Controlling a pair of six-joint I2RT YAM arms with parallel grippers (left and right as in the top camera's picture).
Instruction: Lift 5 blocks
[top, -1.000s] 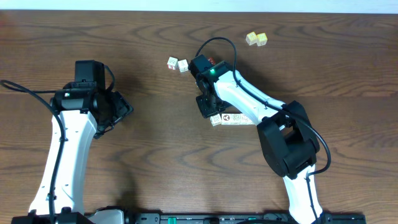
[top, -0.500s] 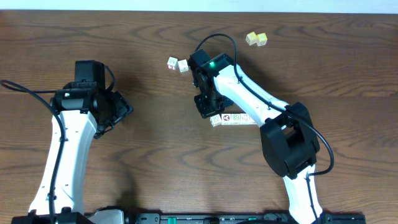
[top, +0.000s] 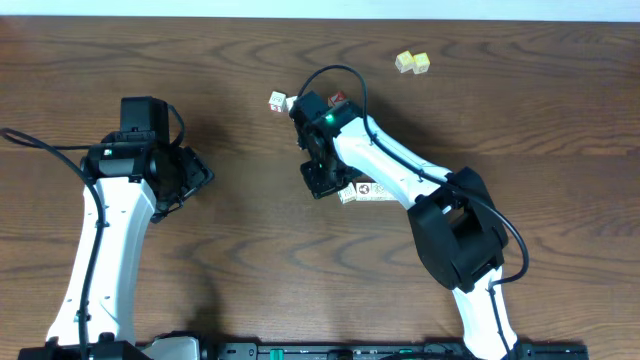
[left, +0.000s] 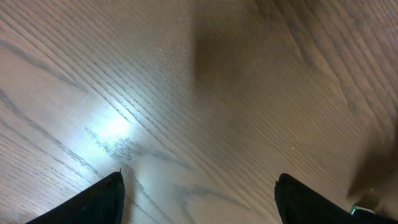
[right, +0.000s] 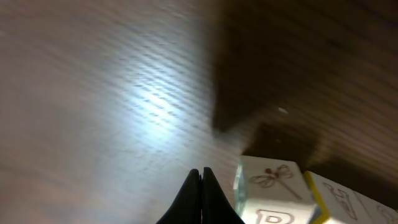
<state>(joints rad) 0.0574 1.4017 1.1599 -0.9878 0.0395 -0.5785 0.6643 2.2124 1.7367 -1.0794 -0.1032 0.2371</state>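
Note:
A short row of whitish picture blocks (top: 366, 190) lies mid-table, partly under my right arm. Its left end block (top: 347, 194) sits just right of my right gripper (top: 320, 182), which is shut on nothing. In the right wrist view the shut gripper (right: 201, 186) hangs over bare wood. The dragonfly block (right: 273, 186) stands just to its right, with a neighbour block (right: 351, 202) beside it. Another whitish block (top: 277, 101) lies further back. My left gripper (top: 196, 176) is far to the left, open and empty (left: 199, 205) above bare table.
Two pale yellow cubes (top: 412, 63) sit at the back right. A cube with a red top (top: 338, 99) shows just behind my right arm's wrist. The table's far edge runs along the top of the overhead view.
My right arm has swung left, carrying the shut gripper slightly left, away from the block row. Its wrist now covers a block that lay next to the far whitish one. The left arm is still.

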